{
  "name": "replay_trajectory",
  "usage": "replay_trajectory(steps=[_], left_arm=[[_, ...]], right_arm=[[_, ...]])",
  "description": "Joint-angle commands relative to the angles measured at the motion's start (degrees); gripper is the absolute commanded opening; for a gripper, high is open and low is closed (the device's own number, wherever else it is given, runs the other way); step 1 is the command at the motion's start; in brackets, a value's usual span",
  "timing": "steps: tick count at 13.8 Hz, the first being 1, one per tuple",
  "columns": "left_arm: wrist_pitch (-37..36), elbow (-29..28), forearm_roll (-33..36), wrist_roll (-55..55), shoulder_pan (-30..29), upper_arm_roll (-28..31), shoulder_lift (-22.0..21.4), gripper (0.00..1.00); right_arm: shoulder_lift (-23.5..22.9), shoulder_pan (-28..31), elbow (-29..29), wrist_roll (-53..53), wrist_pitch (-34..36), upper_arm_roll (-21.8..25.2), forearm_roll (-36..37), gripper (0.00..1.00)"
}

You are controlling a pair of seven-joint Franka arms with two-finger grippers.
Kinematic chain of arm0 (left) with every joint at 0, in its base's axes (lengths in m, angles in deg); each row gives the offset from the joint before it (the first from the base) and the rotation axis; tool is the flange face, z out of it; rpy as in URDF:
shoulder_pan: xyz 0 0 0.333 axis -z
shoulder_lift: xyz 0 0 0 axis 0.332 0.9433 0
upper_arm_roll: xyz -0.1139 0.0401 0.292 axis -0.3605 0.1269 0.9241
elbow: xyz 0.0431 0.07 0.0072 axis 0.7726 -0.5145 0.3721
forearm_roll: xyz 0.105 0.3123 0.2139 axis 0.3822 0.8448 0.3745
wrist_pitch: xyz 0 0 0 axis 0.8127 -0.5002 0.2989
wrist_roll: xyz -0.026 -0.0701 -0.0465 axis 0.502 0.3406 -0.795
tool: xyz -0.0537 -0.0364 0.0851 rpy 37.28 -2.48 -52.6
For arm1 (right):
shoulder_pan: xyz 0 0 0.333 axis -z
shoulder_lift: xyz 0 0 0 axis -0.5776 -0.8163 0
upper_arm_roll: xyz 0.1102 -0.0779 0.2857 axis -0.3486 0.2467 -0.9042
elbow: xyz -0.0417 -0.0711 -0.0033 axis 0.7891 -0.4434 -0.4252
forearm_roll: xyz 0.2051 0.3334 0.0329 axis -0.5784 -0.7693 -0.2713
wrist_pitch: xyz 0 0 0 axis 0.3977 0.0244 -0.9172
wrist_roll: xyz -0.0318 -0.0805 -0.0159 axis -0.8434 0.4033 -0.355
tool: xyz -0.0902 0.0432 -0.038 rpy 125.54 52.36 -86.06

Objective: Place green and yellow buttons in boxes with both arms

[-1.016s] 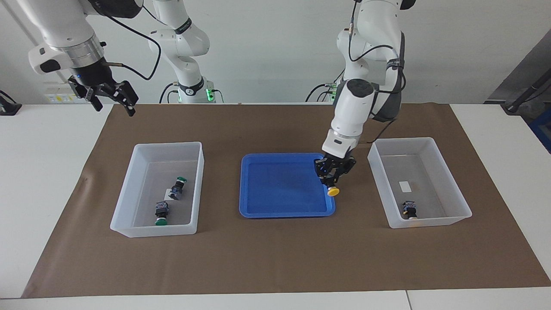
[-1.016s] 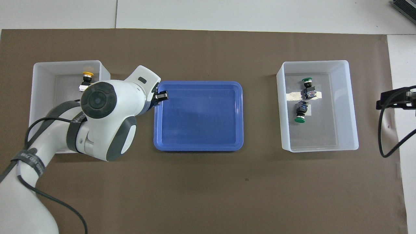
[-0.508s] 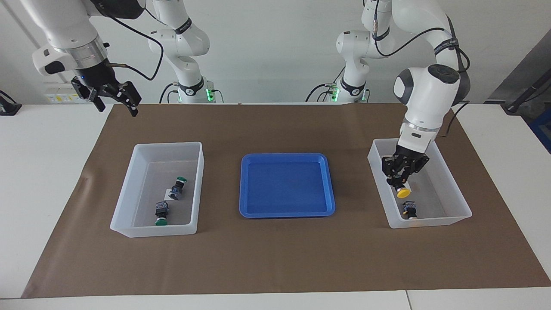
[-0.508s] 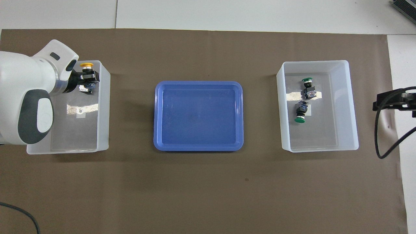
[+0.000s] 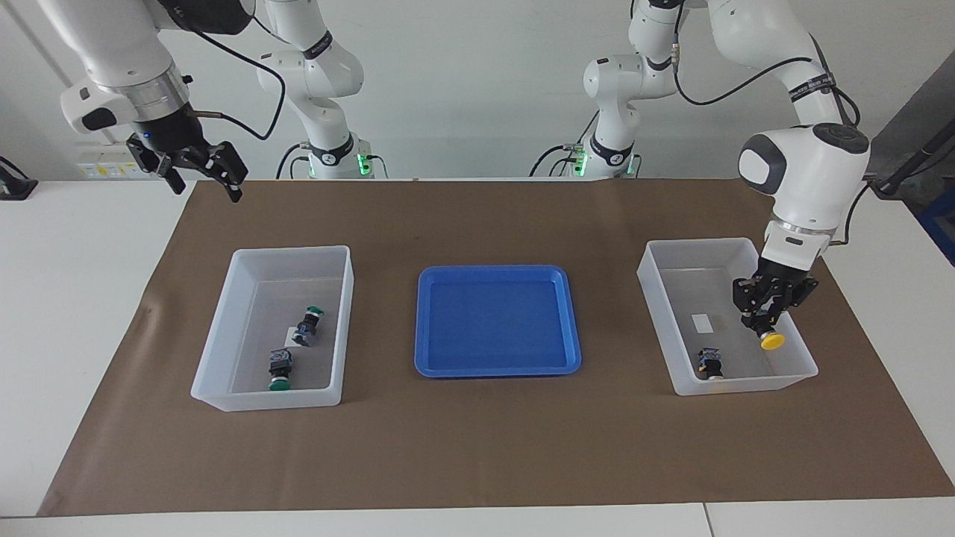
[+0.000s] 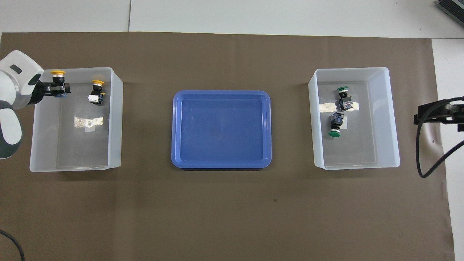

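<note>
While the right gripper (image 5: 200, 170) waits wide open above the table's edge, the left gripper (image 5: 768, 322) clamps a yellow-capped push-button switch (image 5: 771, 340) over the translucent white plastic tub (image 5: 807, 364), positioned for release.

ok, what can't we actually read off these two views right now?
- Left gripper: the overhead view's edge cuts off its arm.
- Held yellow button: neither view shows whether it touches the box floor.
- Right gripper: only partly in the overhead view, at the edge.
- Box labels: print too small.
</note>
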Motion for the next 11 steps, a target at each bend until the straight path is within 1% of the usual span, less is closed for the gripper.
replay_trajectory(steps=[1, 2, 4, 7, 9, 10, 11], left_arm=[[7.26, -0.38, 0.72, -1.02, -1.52, -0.76, 4.2, 0.0], [8.5, -0.12, 0.72, -1.02, -1.87, -0.84, 5.69, 0.0], [8.87, 0.06, 0.8, -1.8, -1.96, -0.84, 7.19, 0.0], [9.3, 0.06, 0.54, -2.07, -1.53, -1.11, 8.51, 0.0], [13.77, -0.2, 0.54, -2.07, -1.35, -1.11, 9.57, 0.0], [15.44, -0.29, 0.45, -2.07, -1.17, -1.11, 10.27, 0.12], [15.55, -0.2, 0.45, -1.99, -1.26, -1.11, 10.36, 0.31]], right_arm=[[1.18, 0.04, 1.09, -1.22, 0.24, -0.01, -0.58, 1.0], [1.18, 0.04, 1.09, -1.22, 0.24, -0.01, -0.58, 1.0], [1.18, 0.04, 1.09, -1.22, 0.24, -0.01, -0.58, 1.0], [1.18, 0.04, 1.09, -1.22, 0.24, -0.01, -0.58, 1.0], [1.18, 0.04, 1.09, -1.22, 0.24, -0.01, -0.58, 1.0], [1.18, 0.04, 1.09, -1.22, 0.24, -0.01, -0.58, 1.0], [1.18, 0.04, 1.09, -1.22, 0.24, -0.01, -0.58, 1.0]])
